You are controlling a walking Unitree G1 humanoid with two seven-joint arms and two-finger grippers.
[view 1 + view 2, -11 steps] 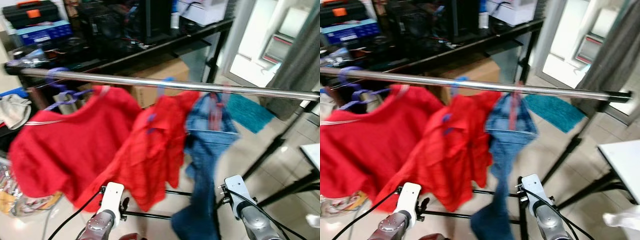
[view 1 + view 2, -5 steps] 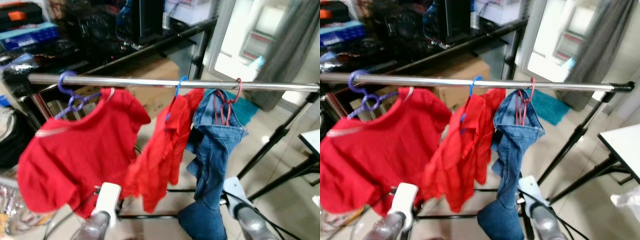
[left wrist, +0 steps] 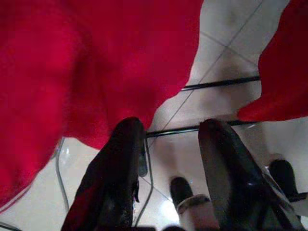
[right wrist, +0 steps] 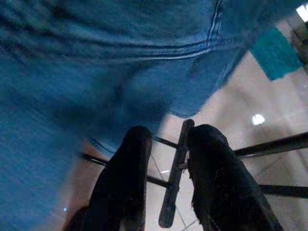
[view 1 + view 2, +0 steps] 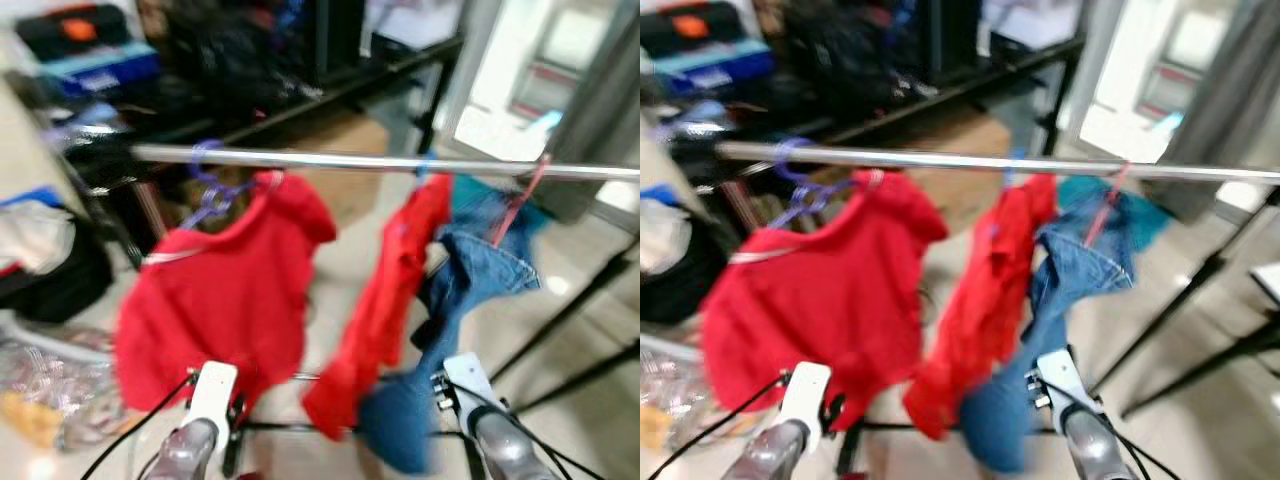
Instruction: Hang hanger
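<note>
A steel rail [image 5: 330, 160] crosses the blurred scene. On it hang a purple hanger [image 5: 212, 186] with a red shirt [image 5: 225, 300], a blue hanger [image 5: 424, 168] with a second red garment [image 5: 385, 320], and a red hanger [image 5: 525, 190], tilted, carrying blue jeans [image 5: 470, 270]. Both arms are low in front of the rack: left arm [image 5: 205, 415], right arm [image 5: 480, 415]. My left gripper [image 3: 171, 126] is open and empty below the red shirt's hem [image 3: 120, 72]. My right gripper [image 4: 172, 131] is open and empty under the jeans [image 4: 96, 72].
Black rack base bars [image 3: 211, 84] run over the tiled floor beneath the clothes. A black table [image 5: 300, 90] with boxes and gear stands behind the rail. Bags and a bundle [image 5: 40, 260] lie at the left. A tripod leg [image 5: 590, 300] slants at the right.
The whole picture has shifted right and blurred, so the camera has moved. The jeans and their red hanger now hang tilted, swinging. Both arms stay low.
</note>
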